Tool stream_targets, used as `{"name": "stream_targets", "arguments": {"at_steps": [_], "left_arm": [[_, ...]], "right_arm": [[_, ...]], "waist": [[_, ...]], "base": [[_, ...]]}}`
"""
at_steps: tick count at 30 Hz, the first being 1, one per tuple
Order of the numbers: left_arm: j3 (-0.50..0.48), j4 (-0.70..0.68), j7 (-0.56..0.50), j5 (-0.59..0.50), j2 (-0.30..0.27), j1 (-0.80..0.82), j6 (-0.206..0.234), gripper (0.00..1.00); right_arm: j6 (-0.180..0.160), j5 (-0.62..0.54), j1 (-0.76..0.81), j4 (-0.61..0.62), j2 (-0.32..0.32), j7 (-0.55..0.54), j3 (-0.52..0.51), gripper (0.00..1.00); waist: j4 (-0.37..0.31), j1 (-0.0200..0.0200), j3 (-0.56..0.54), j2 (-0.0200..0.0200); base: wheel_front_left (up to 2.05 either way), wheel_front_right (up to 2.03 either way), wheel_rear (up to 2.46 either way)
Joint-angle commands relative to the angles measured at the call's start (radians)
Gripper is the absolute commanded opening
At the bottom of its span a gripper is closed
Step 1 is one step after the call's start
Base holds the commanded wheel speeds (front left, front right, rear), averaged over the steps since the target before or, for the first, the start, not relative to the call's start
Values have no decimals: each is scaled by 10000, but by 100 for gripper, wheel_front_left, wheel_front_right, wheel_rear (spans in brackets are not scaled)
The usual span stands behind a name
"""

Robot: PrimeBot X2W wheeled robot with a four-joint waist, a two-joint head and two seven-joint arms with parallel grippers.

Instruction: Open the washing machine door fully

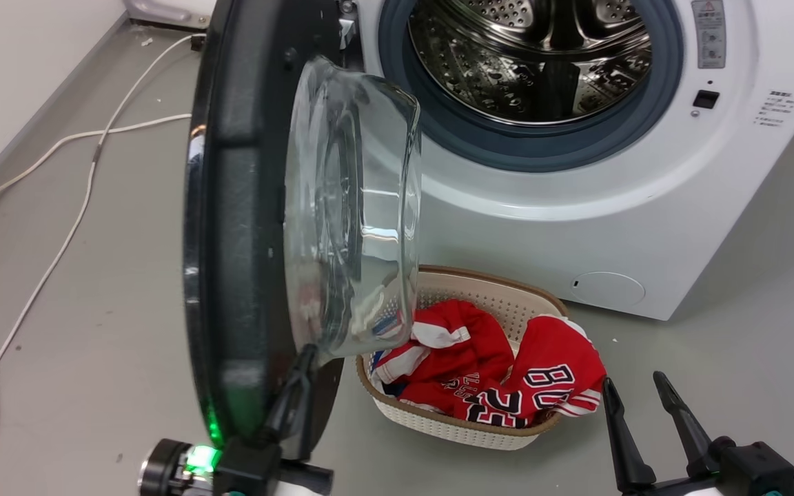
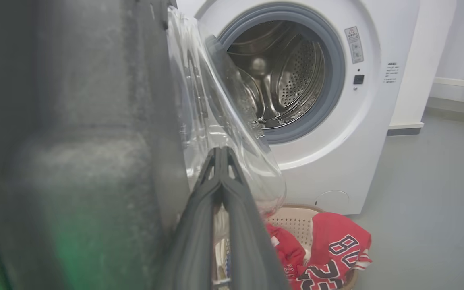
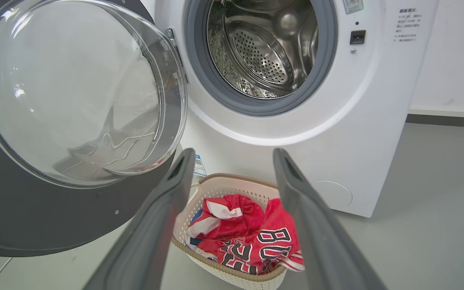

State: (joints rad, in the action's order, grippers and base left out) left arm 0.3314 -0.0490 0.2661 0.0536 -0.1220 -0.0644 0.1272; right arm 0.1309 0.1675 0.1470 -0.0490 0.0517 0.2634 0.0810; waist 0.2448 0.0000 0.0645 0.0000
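Hinges (image 3: 172, 37) on the left side of the opening carry the washing machine door (image 1: 231, 207), which stands out from the washing machine (image 1: 576, 207) at roughly a right angle to its white front. The head view therefore sees the glossy black rim nearly edge-on, with the clear glass bowl (image 1: 352, 207) bulging toward the right. The drum (image 1: 528, 62) is open to view, perforated steel inside the grey rubber ring (image 1: 507, 148). The left gripper (image 1: 307, 353) reaches up along the lower part of the door's inner face, its two dark fingers (image 2: 199, 209) pressed together with nothing between them. Their tips lie at the lower edge of the glass bowl and seem to touch it, though the close, blurred left wrist view leaves the contact uncertain. The right gripper (image 1: 633, 380) hovers low at the right, apart from door and machine, its fingers spread wide and empty. On the grey floor (image 1: 748, 310) just in front of the machine, below the glass bowl, sits a cream basket (image 1: 452, 432) holding red jerseys (image 1: 486, 372) with black-and-white lettering. A blue label sticker (image 3: 199, 165) shows on the machine's front just behind the basket.
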Motion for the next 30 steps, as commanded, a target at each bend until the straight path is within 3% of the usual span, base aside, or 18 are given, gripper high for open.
{"name": "stream_targets", "arguments": {"at_steps": [1,12,30], "left_arm": [[-256,30,-29,67,-154,-105,104,0],[-1842,351,-29,519,-552,-212,359,0],[-4673,1213,-26,1300,-1109,1058,320,0]], "right_arm": [[-3,-20,-101,-35,-28,18,20,100],[-3,-98,-258,-80,-29,18,5,100],[-3,-327,-606,8,-27,19,-101,100]], "waist": [[85,0,47,0],[124,0,163,0],[-269,0,874,0]], "base": [[0,0,0],[0,0,0],[0,0,0]]}}
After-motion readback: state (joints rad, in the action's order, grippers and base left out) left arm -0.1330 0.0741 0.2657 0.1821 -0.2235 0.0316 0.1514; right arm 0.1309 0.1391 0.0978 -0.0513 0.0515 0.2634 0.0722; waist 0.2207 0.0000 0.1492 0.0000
